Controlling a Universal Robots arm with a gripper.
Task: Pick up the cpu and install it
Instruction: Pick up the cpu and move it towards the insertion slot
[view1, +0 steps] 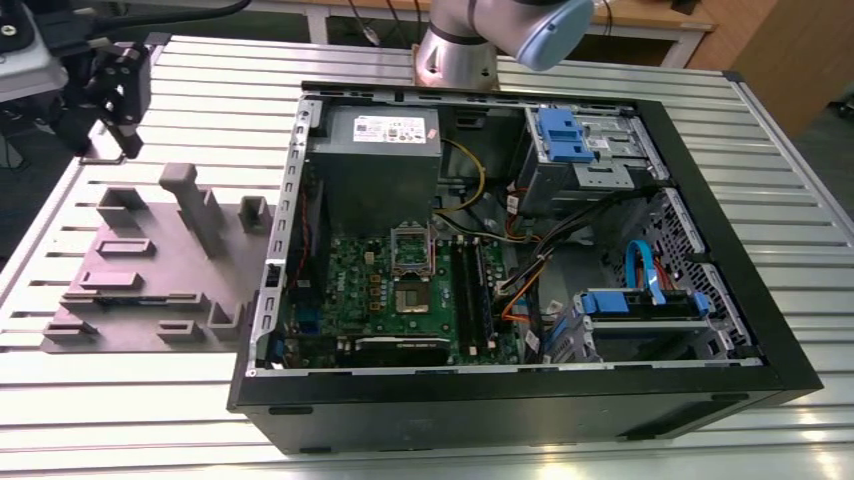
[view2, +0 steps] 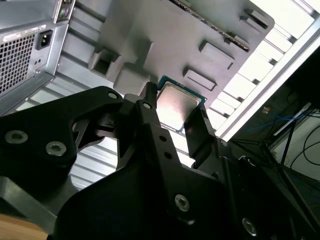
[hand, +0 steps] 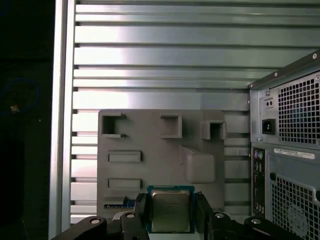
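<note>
The cpu (hand: 170, 210) is pinched between my fingers (hand: 141, 212), one finger on each of two opposite edges. Its silvery metal top faces the camera in both wrist views, with a thin green-blue border around the lid. In the second wrist view the cpu (view2: 177, 106) sits right at the tips, one black finger on each side, so the grip is closed on the chip, not spread.

Behind the chip is the grey fixture plate (hand: 150, 165) with its raised blocks and little pockets. The cpu is clear of it.

In the exterior view my gripper (view1: 114, 100) is up over the slatted aluminium surface (view1: 134, 400) at the exterior view's left. It's beside the far end of the fixture plate (view1: 134, 270) and outside the open pc case (view1: 534, 405).

The case lies on its side with the panel off. Its green motherboard (view1: 360, 290) faces up, and the grey power supply (view1: 380, 135) is at the far end. There's a blue drive caddy (view1: 647, 305) and a bunch of cables on the exterior view's right. The first wrist view catches the case's rear panel (hand: 287, 150), with its vent grilles and power inlet, right next to the plate.
</note>
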